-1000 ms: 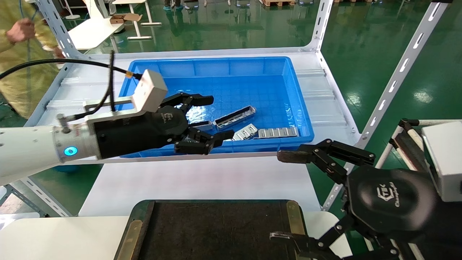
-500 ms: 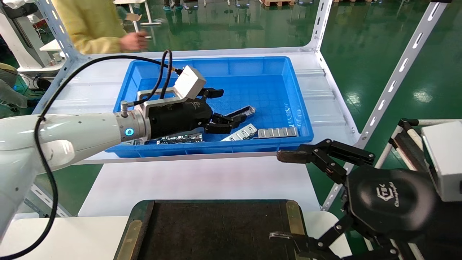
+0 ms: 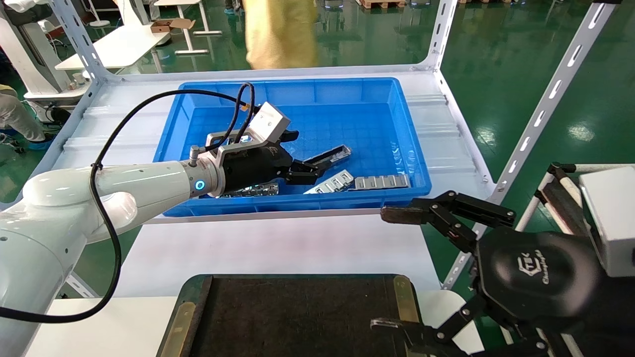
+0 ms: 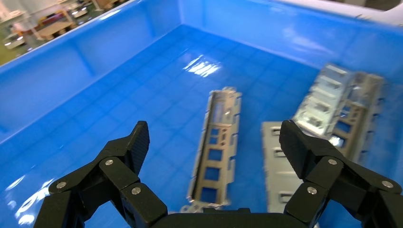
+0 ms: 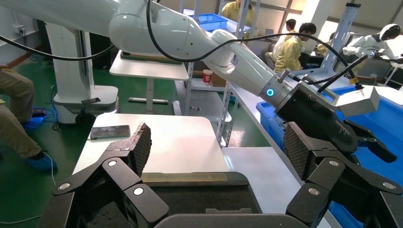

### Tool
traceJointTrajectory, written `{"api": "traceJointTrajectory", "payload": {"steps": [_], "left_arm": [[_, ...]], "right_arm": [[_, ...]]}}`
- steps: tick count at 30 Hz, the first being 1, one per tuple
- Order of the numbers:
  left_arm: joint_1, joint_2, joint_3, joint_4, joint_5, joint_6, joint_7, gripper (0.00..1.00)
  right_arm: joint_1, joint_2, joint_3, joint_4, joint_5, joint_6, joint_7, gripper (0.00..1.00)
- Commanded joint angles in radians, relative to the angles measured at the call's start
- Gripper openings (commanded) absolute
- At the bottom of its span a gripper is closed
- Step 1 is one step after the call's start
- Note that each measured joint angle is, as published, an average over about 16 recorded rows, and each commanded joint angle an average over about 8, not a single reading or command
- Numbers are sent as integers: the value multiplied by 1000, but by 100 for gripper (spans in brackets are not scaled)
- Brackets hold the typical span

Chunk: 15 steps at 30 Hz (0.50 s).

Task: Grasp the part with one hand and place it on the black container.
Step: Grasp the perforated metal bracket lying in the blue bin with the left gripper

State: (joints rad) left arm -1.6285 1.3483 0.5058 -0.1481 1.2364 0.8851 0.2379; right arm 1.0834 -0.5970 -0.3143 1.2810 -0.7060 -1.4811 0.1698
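Note:
The part [image 3: 331,154] is a slim grey channel strip lying on the floor of the blue bin [image 3: 297,85]. In the left wrist view the part [image 4: 216,147] lies lengthwise in the gap between the fingers, below them. My left gripper [image 3: 303,153] is open and empty, low inside the bin, with its fingertips at the part's near end. It also shows in its own view [image 4: 215,137]. My right gripper [image 3: 387,270] is open and empty, parked at the right beside the black container [image 3: 297,317]. In the right wrist view, that gripper [image 5: 218,142] hangs over the container's corner [image 5: 190,199].
Flat silver plates [image 3: 382,182] lie in the bin just right of the part, also in the left wrist view [image 4: 280,166]. More metal pieces [image 3: 250,191] lie under my left wrist. White shelf uprights [image 3: 545,104] stand at the right. A person in yellow [image 3: 280,29] stands behind the shelf.
My left gripper has moved forward and down into the bin, from its near edge to the part. The person in yellow has walked to the right behind the shelf. The right arm has not moved.

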Motion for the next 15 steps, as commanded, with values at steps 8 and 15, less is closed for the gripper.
{"api": "traceJointTrajectory", "payload": {"steps": [8, 15], "left_arm": [[10, 11, 13, 19, -15, -53, 13, 77], [23, 14, 34, 3, -31, -79, -1, 0]], "right_arm": [[0, 0, 0, 0, 0, 0, 0, 77], [0, 0, -1, 0, 0, 0, 0, 0]]}}
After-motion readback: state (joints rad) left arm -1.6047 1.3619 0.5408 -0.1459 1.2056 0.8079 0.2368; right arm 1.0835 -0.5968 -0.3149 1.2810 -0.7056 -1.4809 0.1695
